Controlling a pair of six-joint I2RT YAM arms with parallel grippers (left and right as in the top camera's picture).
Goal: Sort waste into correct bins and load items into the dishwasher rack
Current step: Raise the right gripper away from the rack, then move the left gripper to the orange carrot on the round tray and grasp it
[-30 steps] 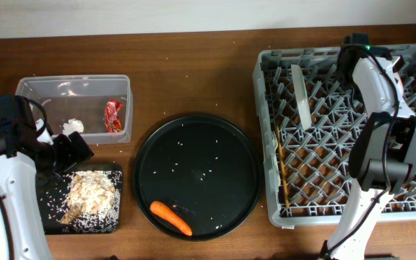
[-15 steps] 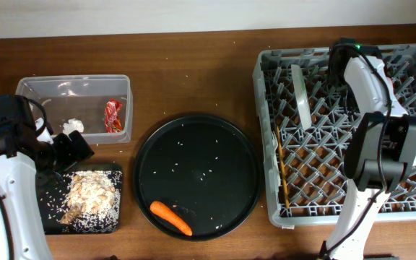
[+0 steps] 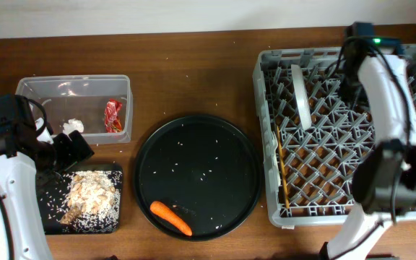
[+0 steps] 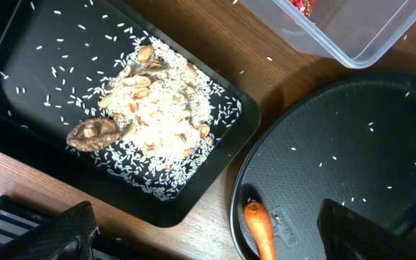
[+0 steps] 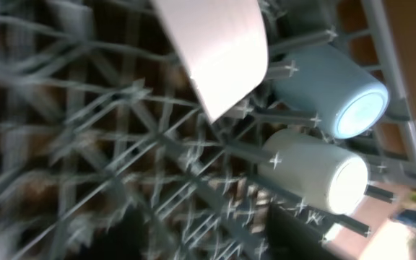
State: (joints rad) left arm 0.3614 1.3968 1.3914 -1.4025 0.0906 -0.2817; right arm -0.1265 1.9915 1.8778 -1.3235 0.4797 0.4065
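Carrot [image 3: 170, 218] near round tray [image 3: 193, 144] lower rim | left jaws apart | right jaws: cannot tell

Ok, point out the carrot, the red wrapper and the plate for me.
carrot [image 3: 170, 218], overhead view, middle of its body.
red wrapper [image 3: 113, 115], overhead view, centre of the crumple.
plate [image 3: 303, 96], overhead view, middle of its upturned edge.

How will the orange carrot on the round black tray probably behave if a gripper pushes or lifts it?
The orange carrot looks solid, so probably stiff, not floppy. Its round, tapered body lies flat and may roll in a curve if pushed.
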